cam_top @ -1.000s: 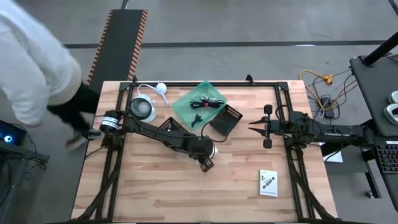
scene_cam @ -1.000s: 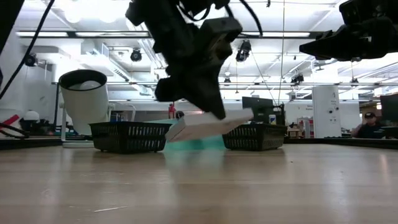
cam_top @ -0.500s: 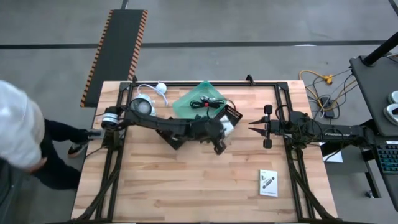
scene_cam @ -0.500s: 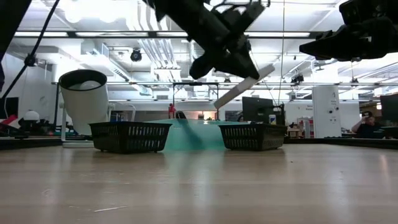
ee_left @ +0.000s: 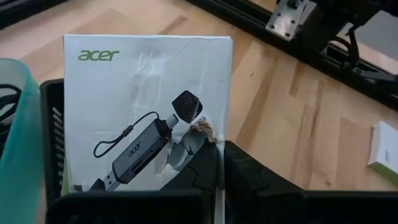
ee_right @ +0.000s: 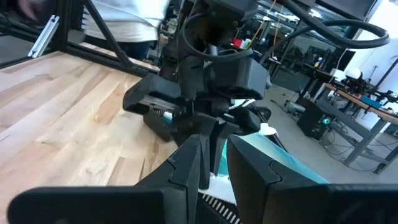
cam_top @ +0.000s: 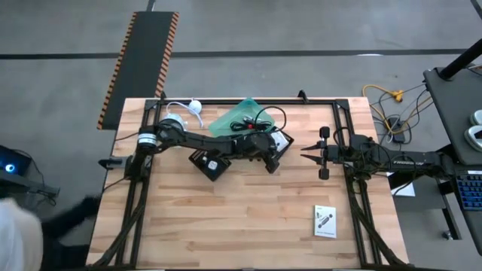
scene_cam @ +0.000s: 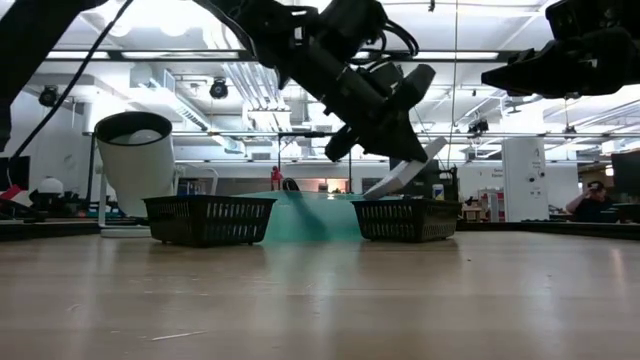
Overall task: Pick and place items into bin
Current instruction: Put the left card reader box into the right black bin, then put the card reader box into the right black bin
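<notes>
My left fingers [ee_left: 217, 177] are clamped on one edge of the white printed packet [ee_left: 146, 106], pinching only its near margin, and the packet hangs tilted over the black mesh basket [cam_top: 280, 140] beside the green tray [cam_top: 235, 120]. In the low view the packet [scene_cam: 403, 172] slopes down toward the basket's rim [scene_cam: 405, 215], its low end just above the mesh. That thin edge grip is my main worry: the card is already creased and torn where I hold it, so a twist of the wrist could let it pivot or slip out early. If I let go while most of the packet overhangs the rim, I judge it could tip outward and land on the counter [cam_top: 248, 218] instead of inside. Its corner might also catch the mesh wall and nudge the light basket, or shove it against the tray, where a black cable with red tie [cam_top: 252, 125] lies. My right fingers [cam_top: 304, 155] hover slightly apart and hold nothing, near the basket's far side; a wide swing on my part could bring the two arms too close. A second white packet [cam_top: 324, 221] lies flat on the counter well apart, not yet picked.
</notes>
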Motion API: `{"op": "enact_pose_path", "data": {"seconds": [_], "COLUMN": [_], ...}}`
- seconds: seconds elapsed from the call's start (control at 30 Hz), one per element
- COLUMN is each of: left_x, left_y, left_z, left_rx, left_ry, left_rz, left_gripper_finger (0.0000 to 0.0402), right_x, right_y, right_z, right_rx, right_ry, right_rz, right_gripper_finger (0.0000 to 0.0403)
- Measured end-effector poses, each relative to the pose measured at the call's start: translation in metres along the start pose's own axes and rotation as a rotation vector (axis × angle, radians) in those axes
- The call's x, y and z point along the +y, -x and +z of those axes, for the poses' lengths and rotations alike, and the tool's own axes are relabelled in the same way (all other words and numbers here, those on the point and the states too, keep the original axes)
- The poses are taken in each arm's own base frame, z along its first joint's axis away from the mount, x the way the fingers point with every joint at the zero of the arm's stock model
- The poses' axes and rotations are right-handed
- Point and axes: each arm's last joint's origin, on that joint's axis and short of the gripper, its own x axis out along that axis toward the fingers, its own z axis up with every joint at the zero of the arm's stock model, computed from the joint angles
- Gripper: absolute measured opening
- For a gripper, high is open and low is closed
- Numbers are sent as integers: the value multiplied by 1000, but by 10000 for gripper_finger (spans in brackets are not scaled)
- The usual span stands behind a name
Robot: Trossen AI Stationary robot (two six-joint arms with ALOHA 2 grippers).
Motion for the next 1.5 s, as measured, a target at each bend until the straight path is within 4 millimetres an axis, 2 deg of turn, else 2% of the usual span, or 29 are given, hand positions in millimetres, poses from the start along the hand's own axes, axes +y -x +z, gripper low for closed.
{"op": "enact_pose_path", "data": {"seconds": [0.17, 0.5, 0.87, 1.07, 1.23, 1.37, 1.5], "left_x": [1, 4, 10, 9, 9, 8, 1], "left_y": [-10, -11, -12, -11, -11, -8, 7], "left_z": [-4, 0, 1, 1, 1, 5, 15], "left_rx": [7, -28, -33, -31, -31, -41, -58], "left_ry": [0, 10, 6, -89, -92, -90, -86], "left_rz": [7, 29, 61, 60, 59, 53, 7], "left_gripper_finger": [1, 9, 105, 176, 232, 250, 251], "right_x": [0, 0, 0, 0, 0, 0, 0], "right_y": [0, 0, 0, 0, 0, 0, 0], "right_z": [0, 0, 0, 0, 0, 0, 0], "right_rx": [0, 0, -1, -1, -1, -1, 0], "right_ry": [0, 1, 4, 3, 3, 3, 3], "right_rz": [0, 0, 0, 0, 0, 0, 0], "right_gripper_finger": [68, 68, 68, 68, 68, 68, 68]}}
